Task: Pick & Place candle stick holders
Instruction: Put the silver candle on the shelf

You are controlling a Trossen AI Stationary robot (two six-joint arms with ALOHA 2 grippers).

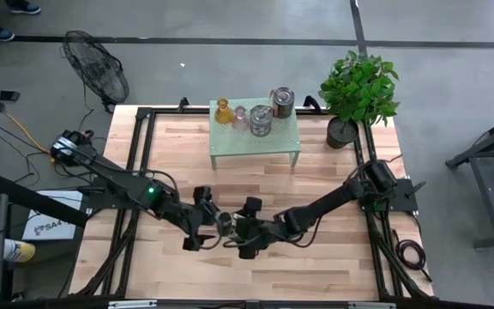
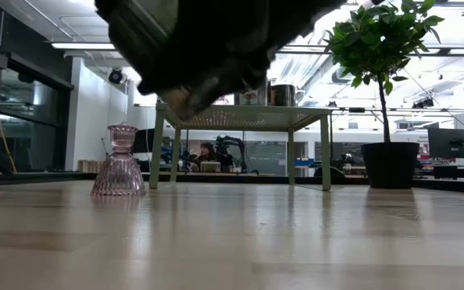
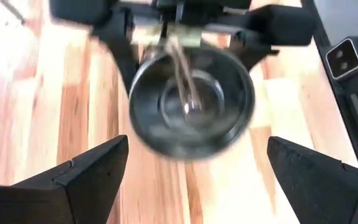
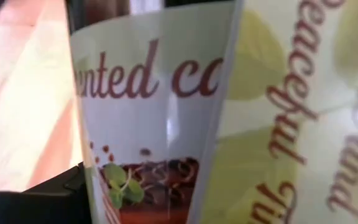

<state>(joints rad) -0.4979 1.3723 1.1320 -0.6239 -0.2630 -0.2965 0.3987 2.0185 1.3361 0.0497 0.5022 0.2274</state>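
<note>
— What stands on the green stand (image 1: 230,144) at the upper middle of the high view?

— Four holders in a row: an amber glass holder (image 1: 222,112), a pink glass holder (image 1: 240,118) and two round metal tins (image 1: 261,121) (image 1: 282,101). What is inside them I cannot see.

— And the third tin?

— The third tin (image 3: 191,102) is at the lower middle of the high view, where both arms meet. The right gripper (image 1: 234,227) is clamped on its sides and holds it above the wood table (image 1: 333,249). The left wrist view looks into its round end: dark shiny metal, with something small in the middle, blurred.

— Does the other wrist view add something?

— Yes, only there I see the paper label (image 4: 166,124), pale, with red letters and small green leaves.

— The left gripper?

— The left gripper (image 1: 206,219) is just beside the tin, its fingers (image 3: 73,180) wide apart, with nothing between them.

— Anything else?

— Only the low view shows a second pink holder (image 2: 119,161), ribbed glass with a wide foot, upright on the table at the left. A potted plant (image 1: 357,90) is at the upper right of the high view.
</note>
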